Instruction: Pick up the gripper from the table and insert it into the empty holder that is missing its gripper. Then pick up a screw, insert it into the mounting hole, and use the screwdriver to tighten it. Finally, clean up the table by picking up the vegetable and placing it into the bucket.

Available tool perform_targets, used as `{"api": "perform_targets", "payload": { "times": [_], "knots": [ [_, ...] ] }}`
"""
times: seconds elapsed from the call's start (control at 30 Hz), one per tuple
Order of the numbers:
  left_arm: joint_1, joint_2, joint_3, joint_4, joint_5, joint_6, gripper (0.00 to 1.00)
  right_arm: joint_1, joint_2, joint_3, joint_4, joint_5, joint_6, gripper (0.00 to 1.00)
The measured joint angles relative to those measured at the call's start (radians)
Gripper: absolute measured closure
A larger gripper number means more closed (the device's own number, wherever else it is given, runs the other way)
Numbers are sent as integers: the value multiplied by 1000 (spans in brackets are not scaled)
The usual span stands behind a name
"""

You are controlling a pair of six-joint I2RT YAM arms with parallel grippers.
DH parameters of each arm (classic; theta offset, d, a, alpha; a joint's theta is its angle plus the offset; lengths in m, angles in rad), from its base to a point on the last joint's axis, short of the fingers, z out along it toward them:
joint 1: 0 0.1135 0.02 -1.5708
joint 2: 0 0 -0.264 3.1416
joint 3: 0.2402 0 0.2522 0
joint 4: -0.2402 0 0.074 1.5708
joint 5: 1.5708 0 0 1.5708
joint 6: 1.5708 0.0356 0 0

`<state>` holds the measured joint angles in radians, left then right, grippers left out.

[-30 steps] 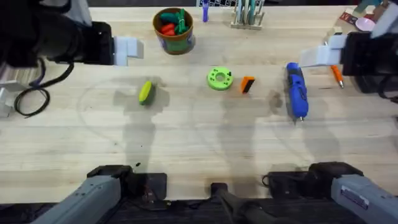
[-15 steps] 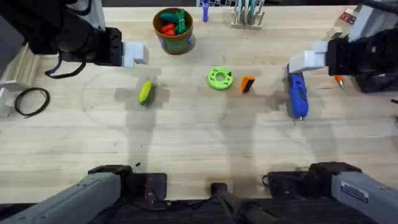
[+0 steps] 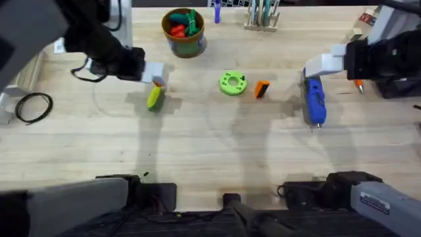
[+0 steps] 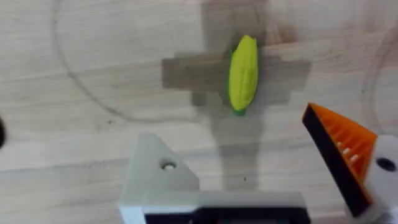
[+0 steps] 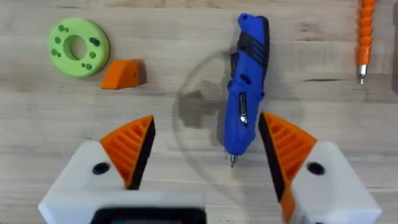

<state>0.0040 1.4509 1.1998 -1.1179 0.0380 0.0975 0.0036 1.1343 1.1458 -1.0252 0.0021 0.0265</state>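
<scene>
Left end effector (image 3: 156, 74) moved in over vegetable (image 3: 154, 98), open; right end effector (image 5: 205, 149) unmoved, open above screwdriver (image 3: 314, 97).

Green disc (image 3: 231, 83) with holes near the table's (image 3: 210, 155) middle, slim orange tool (image 3: 356, 80) near the right edge, coiled black cable (image 3: 33, 106) at the left edge, rack of tools (image 3: 262, 14) at the far edge, red and green toy vegetables (image 3: 181, 25) by the far edge
</scene>
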Motion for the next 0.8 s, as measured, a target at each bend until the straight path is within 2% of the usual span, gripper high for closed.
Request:
{"api": "perform_targets", "payload": {
  "times": [0.2, 0.43, 0.6, 0.73, 0.8],
  "knots": [
    [0, 116, -51, 107, 19, 4, 15, 0, 0, 0, 0, 0, 0, 10],
    [0, 268, -53, 132, 22, 19, 13, 0, 0, 0, 0, 0, 0, 10],
    [0, 317, -53, 149, 22, 23, 20, 0, 0, 0, 0, 0, 0, 10],
    [0, 321, -53, 158, 22, 26, 132, 0, 0, 0, -1, 0, 0, 10],
    [0, 321, -53, 157, 22, 26, 281, 0, 0, 0, -1, 0, 0, 10]
  ]
}}
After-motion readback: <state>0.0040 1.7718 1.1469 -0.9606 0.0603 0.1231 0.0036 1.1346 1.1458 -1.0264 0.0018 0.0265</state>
